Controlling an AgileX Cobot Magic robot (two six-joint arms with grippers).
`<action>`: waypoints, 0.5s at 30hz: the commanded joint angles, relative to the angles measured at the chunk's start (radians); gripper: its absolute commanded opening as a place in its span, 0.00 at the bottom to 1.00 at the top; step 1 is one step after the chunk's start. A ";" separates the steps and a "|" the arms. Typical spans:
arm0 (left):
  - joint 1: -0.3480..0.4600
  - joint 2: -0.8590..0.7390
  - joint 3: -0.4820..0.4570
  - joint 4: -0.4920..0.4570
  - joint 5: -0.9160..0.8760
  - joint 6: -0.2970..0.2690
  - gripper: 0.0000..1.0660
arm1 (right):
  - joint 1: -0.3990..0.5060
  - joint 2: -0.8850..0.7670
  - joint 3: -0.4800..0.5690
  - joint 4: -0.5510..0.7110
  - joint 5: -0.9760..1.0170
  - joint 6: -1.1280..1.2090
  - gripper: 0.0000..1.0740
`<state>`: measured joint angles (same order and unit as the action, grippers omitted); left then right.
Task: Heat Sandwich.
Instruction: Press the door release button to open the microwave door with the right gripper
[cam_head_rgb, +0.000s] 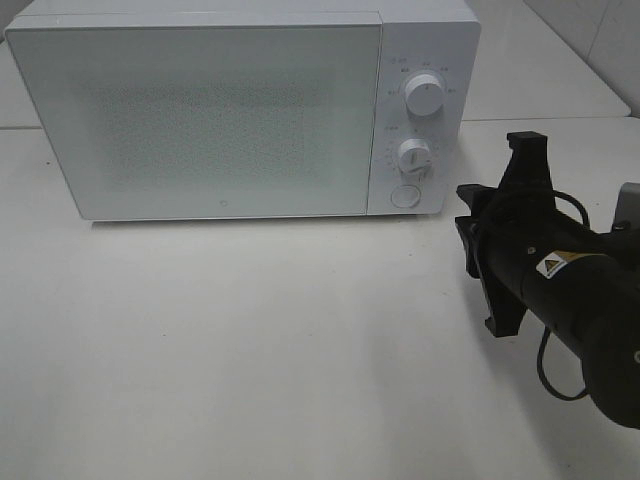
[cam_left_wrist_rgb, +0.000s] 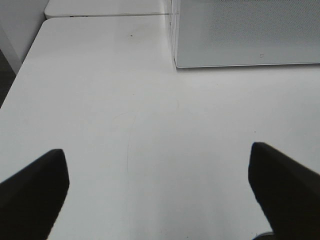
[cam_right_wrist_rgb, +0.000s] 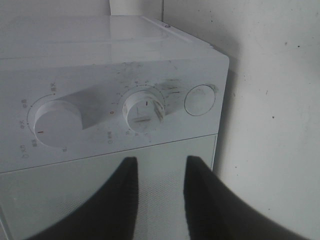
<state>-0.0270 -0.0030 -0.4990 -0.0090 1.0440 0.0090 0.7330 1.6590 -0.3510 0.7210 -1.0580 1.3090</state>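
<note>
Right arm (cam_head_rgb: 585, 300), black w/ a yellow warning label, is closest to the exterior high cam, coming in from the right edge. Right gripper (cam_head_rgb: 466, 218) points toward the microwave (cam_head_rgb: 200, 110) control panel, near it but not touching. In the right wrist view its fingers (cam_right_wrist_rgb: 192, 175) sit close together w/ a narrow gap and nothing between them; gripper (cam_right_wrist_rgb: 160, 172) is lined up w/ the door edge just beside the lower knob (cam_right_wrist_rgb: 144, 111).

Left gripper (cam_left_wrist_rgb: 160, 190) is spread wide, empty, over bare white table (cam_left_wrist_rgb: 125, 100), well apart from the microwave (cam_left_wrist_rgb: 250, 35) corner seen farther off. It doesn't show in the exterior high view.

Microwave is white, stands at the back of the table (cam_head_rgb: 250, 350), door shut; door panel is frosted/dotted and I can't see through it. Panel on its right side: upper knob (cam_head_rgb: 425, 97), lower knob (cam_head_rgb: 413, 155), round button (cam_head_rgb: 405, 195) under them. Same three in the right wrist view: upper knob (cam_right_wrist_rgb: 55, 122), then the lower knob, then the button (cam_right_wrist_rgb: 200, 100).

Sandwich: no view shows it, so can't tell where it is.
</note>
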 joint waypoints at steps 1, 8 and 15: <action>0.004 -0.024 0.004 0.004 -0.008 0.001 0.86 | 0.005 -0.004 0.000 -0.001 0.010 0.029 0.17; 0.004 -0.024 0.004 0.004 -0.008 0.001 0.86 | 0.005 -0.004 0.000 0.002 0.026 0.102 0.00; 0.004 -0.024 0.004 0.004 -0.008 0.001 0.86 | 0.004 -0.004 0.000 0.002 0.028 0.117 0.00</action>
<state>-0.0270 -0.0030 -0.4990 -0.0090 1.0440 0.0090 0.7330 1.6590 -0.3510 0.7240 -1.0400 1.4230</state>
